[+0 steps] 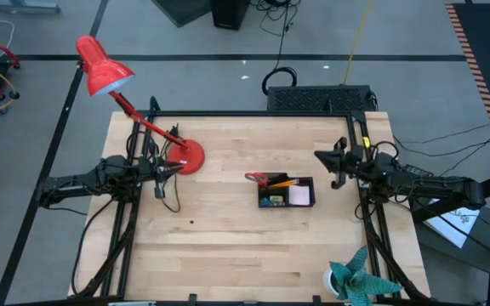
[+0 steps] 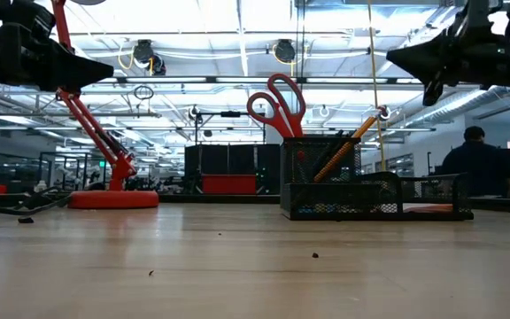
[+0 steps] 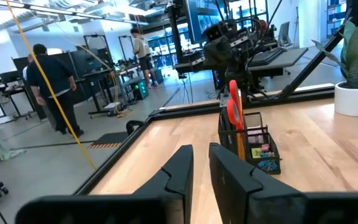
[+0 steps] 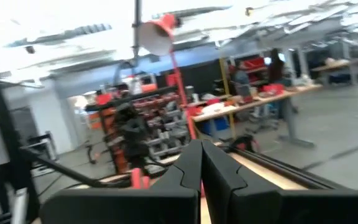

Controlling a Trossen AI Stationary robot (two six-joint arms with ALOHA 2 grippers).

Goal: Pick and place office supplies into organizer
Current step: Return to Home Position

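The black mesh organizer (image 1: 286, 194) stands on the table right of the middle, also seen in the low view (image 2: 374, 197). Red-handled scissors (image 2: 277, 106) and an orange pencil (image 2: 343, 151) stand in its tall cup. A pink note pad (image 1: 299, 196) and bluish clips (image 3: 267, 165) lie in its low compartments. My left gripper (image 3: 201, 152) hangs level above the table's left side, beside the lamp's base, with a narrow gap between its fingers and nothing in them. My right gripper (image 4: 201, 146) is shut and empty, raised above the table's right side (image 1: 320, 157).
A red desk lamp (image 1: 105, 72) has its round base (image 1: 192, 159) on the table's far left part, close to my left gripper. A teal leafy plant (image 1: 356, 280) stands at the near right corner. A black box with cables (image 1: 317, 98) sits behind the far edge.
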